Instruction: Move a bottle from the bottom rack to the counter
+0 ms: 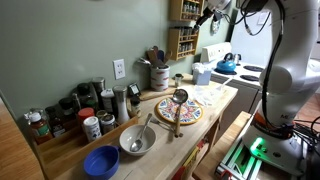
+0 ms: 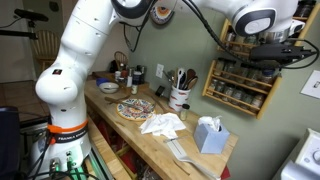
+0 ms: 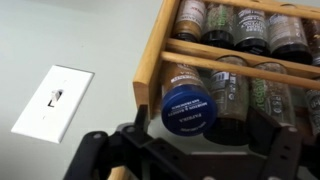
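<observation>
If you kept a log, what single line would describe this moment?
stage: pickup | tool: at rack, framing blue-capped bottle, grip open | counter: bottle not delivered

Rises as a white Panda arm (image 2: 85, 60) from a low base, thick lower links upright, then folds at the elbow and stretches far out and upward in both exterior views. Carries at the end of that long reach a dark Robotiq gripper (image 2: 275, 52), wrist tilted downward, pointing away from the base. Enters the wrist view from the bottom edge: black fingers (image 3: 95, 155) blurred at either side, well apart.
</observation>
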`<state>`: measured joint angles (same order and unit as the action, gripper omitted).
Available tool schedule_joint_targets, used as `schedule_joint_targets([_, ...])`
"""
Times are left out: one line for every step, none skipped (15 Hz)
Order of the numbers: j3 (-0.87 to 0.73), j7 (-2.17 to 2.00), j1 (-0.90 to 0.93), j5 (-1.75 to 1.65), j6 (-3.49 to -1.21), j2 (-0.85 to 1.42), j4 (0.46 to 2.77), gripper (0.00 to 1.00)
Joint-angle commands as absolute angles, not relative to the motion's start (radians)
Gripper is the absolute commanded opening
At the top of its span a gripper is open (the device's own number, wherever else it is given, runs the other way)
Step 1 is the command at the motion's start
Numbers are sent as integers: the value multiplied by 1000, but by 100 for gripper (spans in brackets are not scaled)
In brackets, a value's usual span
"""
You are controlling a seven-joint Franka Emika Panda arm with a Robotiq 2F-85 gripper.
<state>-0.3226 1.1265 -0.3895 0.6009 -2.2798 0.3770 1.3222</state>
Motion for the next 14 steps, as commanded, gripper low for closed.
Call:
schedule_joint_targets([-331, 1129, -375, 573, -2321, 376, 1351, 100])
schedule_joint_targets([-330, 1128, -374, 574, -2327, 379, 1351, 100])
schedule_joint_targets([-330, 1127, -373, 575, -2331, 382, 1352, 100])
schedule_joint_targets([-330, 1126, -371, 575, -2337, 384, 1352, 100])
schedule_joint_targets([-331, 1124, -369, 573, -2345, 387, 1353, 100])
schedule_joint_targets([-332, 1122, -366, 571, -2355, 390, 1353, 100])
schedule_joint_targets([-334, 1120, -364, 569, -2368, 393, 1354, 100])
schedule_joint_targets([-335, 1120, -363, 569, -2379, 396, 1354, 100])
schedule_joint_targets([-336, 1118, -361, 567, -2392, 399, 1356, 100])
schedule_joint_targets([-336, 1118, -360, 566, -2404, 401, 1358, 100])
schedule_joint_targets([-336, 1120, -359, 565, -2419, 402, 1362, 94])
schedule_joint_targets([-337, 1119, -358, 563, -2428, 404, 1365, 84])
schedule_joint_targets([-336, 1121, -358, 563, -2438, 405, 1368, 68])
schedule_joint_targets([-336, 1122, -358, 562, -2446, 406, 1370, 57])
